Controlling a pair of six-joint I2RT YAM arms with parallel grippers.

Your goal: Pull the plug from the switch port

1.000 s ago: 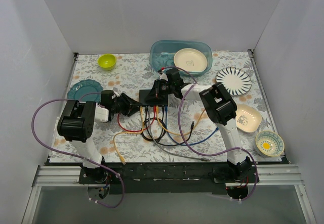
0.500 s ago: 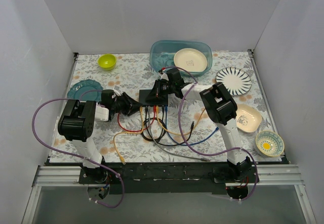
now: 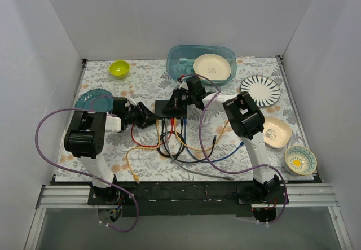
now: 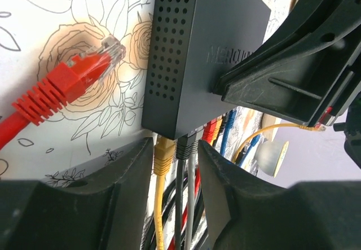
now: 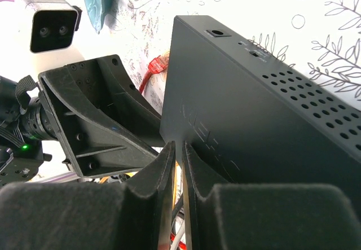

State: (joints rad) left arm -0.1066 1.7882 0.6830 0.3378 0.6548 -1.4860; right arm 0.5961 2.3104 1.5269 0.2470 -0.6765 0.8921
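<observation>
Switch [image 4: 192, 41] embossed "MERCU…"; left hand [image 4: 176, 151] apart astride yellow plug [image 4: 163, 150]; right hand [image 5: 177, 155] together.

The switch [image 4: 220, 24] is matt black, its end perforated. The red plug [image 4: 73, 78] is ribbed plastic with a clear glossy tip. The floral cover [image 4: 34, 18] may be smooth vinyl.

The flat matte-black switch [image 3: 171, 108] lies mid-table, coloured plugs [image 4: 164, 151] seated along its near edge. A red plug [image 4: 84, 69] lies loose beside its left end.
</observation>
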